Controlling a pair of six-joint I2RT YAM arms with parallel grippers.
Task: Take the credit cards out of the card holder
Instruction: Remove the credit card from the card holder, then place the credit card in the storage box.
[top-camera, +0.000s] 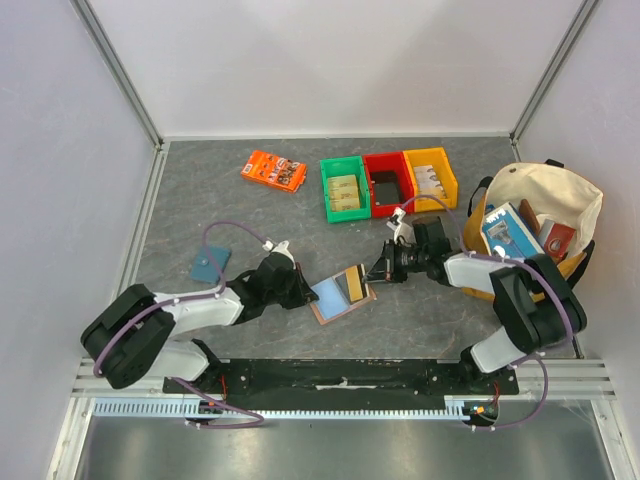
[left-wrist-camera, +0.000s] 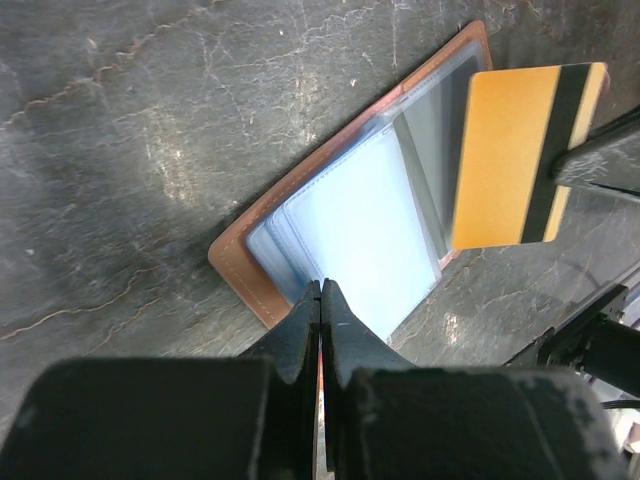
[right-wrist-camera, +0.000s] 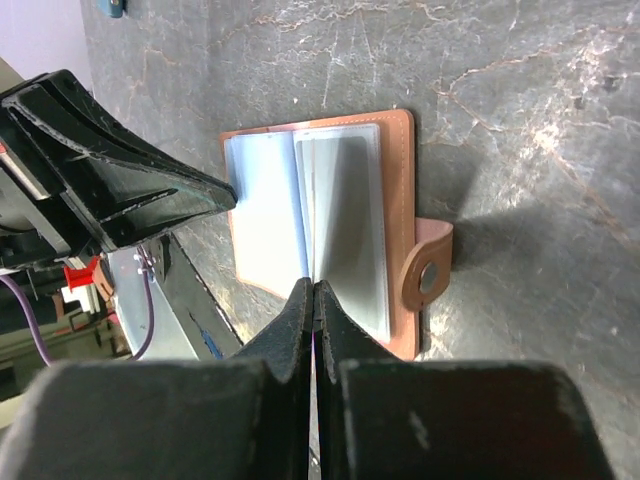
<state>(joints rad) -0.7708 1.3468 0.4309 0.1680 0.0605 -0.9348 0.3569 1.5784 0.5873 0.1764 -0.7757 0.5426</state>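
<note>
Right gripper had its fingers pressed together on one long edge of a yellow card with a dark stripe along one side. It held the card clear of the table, above the right half of the card holder. In the right wrist view the card could not be made out between the meeting fingertips.

Left gripper also had its jaws together, the tips down on the left edge of the card holder. Whether they pinched a sleeve or only pressed on it could not be told.

The card holder lay open and flat on the grey, stone-patterned table, between the two grippers. Its light blue lining and clear sleeves faced up, its tan leather rim showed around them, and its snap tab stuck out from one side.

Behind the left arm lay a flat teal pouch. Near the back of the table lay an orange packet. Just right of it stood a row of green, red and yellow bins. A cream cloth bag with items inside stood at the right edge.
</note>
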